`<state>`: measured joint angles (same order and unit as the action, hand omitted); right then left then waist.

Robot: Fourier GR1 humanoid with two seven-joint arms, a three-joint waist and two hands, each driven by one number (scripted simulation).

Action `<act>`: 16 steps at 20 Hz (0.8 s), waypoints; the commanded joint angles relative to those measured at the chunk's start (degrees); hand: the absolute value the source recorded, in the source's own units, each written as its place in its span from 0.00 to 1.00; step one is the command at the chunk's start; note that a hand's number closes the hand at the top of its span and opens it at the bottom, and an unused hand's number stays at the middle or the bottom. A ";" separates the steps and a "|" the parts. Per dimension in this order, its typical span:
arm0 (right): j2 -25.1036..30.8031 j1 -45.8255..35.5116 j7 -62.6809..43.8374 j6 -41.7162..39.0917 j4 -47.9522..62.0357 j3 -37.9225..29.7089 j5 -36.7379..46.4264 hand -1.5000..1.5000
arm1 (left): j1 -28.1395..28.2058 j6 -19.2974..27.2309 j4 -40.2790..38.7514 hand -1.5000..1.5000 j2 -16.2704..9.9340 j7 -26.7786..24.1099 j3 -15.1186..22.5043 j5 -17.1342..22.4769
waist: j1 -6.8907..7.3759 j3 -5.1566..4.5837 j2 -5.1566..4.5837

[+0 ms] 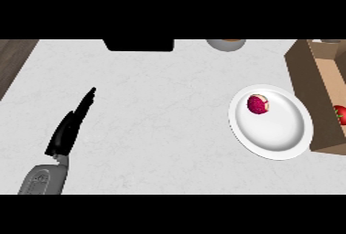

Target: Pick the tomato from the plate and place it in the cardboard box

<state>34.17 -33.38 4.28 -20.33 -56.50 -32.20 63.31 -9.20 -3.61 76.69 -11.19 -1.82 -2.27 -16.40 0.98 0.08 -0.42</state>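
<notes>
A white plate (273, 137) lies at the right of the counter with a dark red, partly pale round item (257, 104) on its upper left part. Right of the plate stands the open cardboard box (304, 68), and a red tomato (340, 114) shows inside it at the view's right edge. My left hand (69, 125) is at the left of the counter, far from the plate, with fingers straight and holding nothing. My right hand does not show.
A black object (138, 45) sits at the counter's far edge, and a grey round vessel (225, 44) stands further right along it. Dark wood flooring (13, 57) shows beyond the counter's left edge.
</notes>
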 commanded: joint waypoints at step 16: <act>2.02 -9.41 14.45 9.79 22.73 -24.59 -28.94 0.00 | -0.70 -0.60 0.92 0.50 -0.42 -0.10 -0.53 0.10 | 0.38 0.12 -0.19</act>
<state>34.33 -42.48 15.79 -12.98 -39.23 -51.79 38.93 -9.13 -3.69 76.65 -11.05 -2.51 -2.45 -16.59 1.04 0.12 -0.43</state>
